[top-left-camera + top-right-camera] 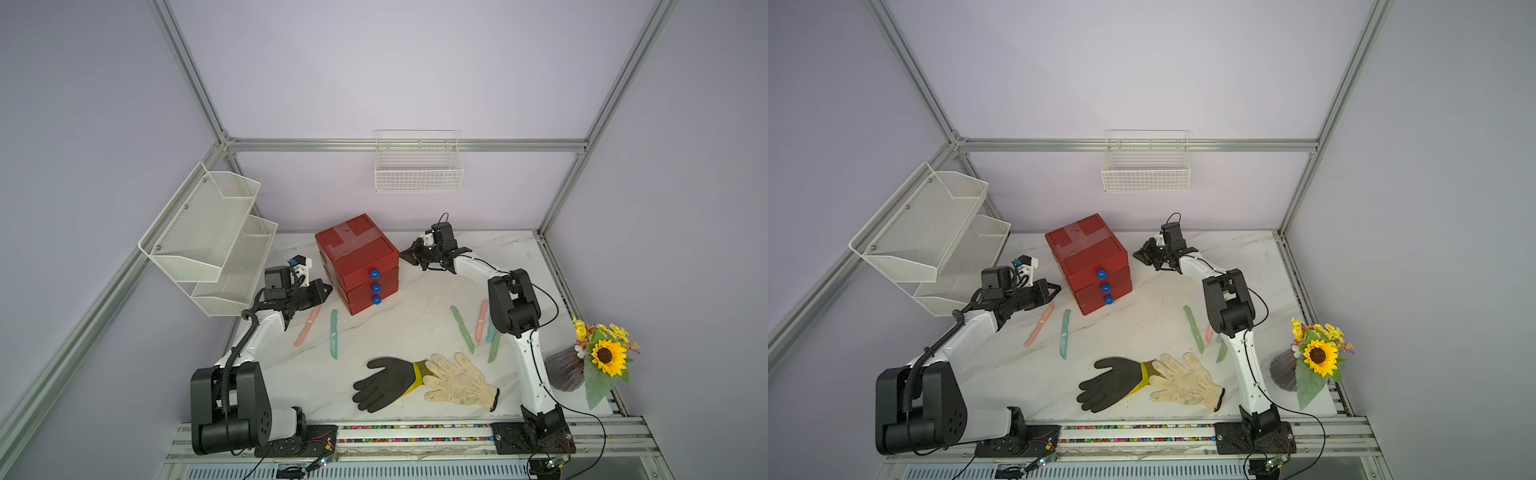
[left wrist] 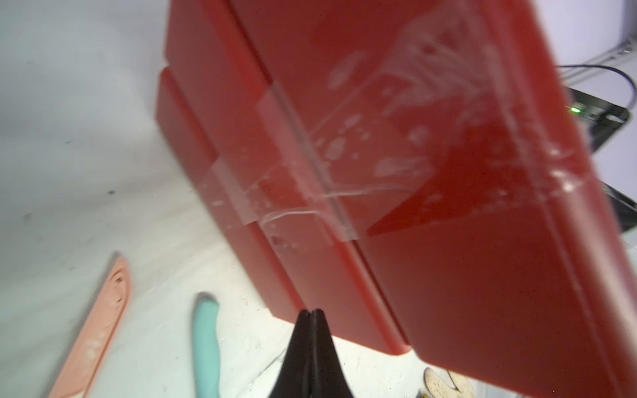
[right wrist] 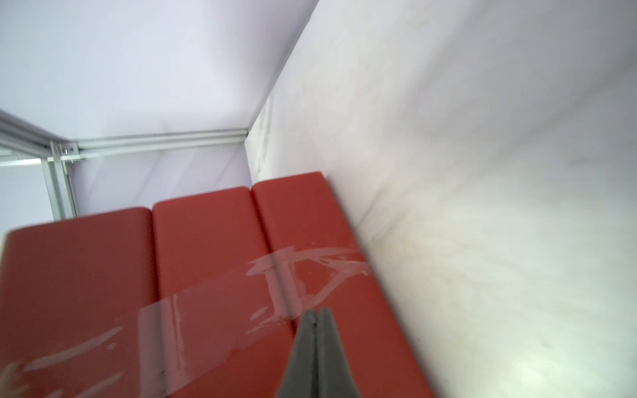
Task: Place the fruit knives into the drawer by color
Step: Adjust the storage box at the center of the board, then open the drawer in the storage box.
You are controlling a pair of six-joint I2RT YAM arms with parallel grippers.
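The red drawer (image 1: 353,249) (image 1: 1086,249) stands at the table's back middle, its three blue-knobbed fronts pushed in. Left of it lie a pink knife (image 1: 307,326) (image 2: 100,327) and a teal knife (image 1: 334,334) (image 2: 206,344). On the right lie a green knife (image 1: 462,328), a pink knife (image 1: 481,321), and a teal knife (image 1: 491,331) and a green knife (image 1: 494,347) half hidden by the right arm. My left gripper (image 1: 330,287) (image 2: 312,312) is shut and empty, close to the cabinet's left side. My right gripper (image 1: 401,251) (image 3: 317,310) is shut and empty at the cabinet's taped right side.
A black glove (image 1: 386,382) and a white glove (image 1: 459,380) lie at the table's front. A vase of sunflowers (image 1: 598,361) stands at the right edge. White wire baskets hang on the left wall (image 1: 208,232) and the back wall (image 1: 417,166).
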